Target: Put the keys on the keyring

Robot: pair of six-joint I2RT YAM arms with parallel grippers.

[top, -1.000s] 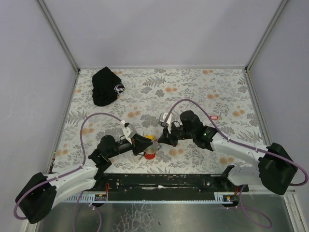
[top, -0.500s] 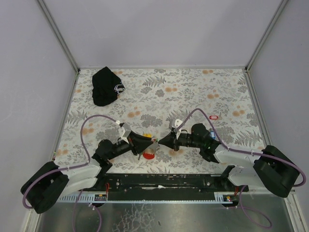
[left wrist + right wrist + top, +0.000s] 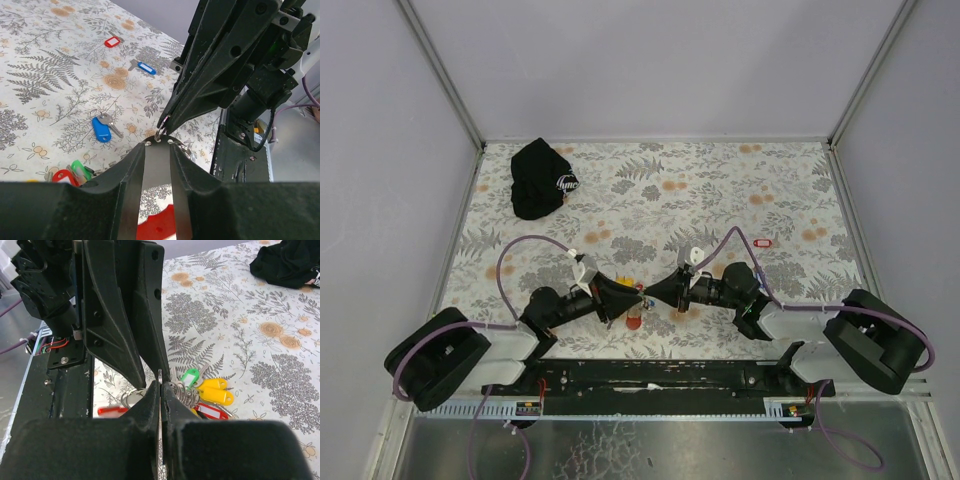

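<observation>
Left gripper clasped the keyring by its grey bar — right gripper pinched shut on its thin ring, above tagged keys.

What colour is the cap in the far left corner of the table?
The cap is black with a white logo; top external view.

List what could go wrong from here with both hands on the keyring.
1. The right hand pinches the thin keyring only at its very tips, so a small pull from either arm may slip it free.
2. The left hand seems to hold just the grey bar, so the ring could twist.
3. The keys lie close below, so a dropped ring could tangle among them.
</observation>
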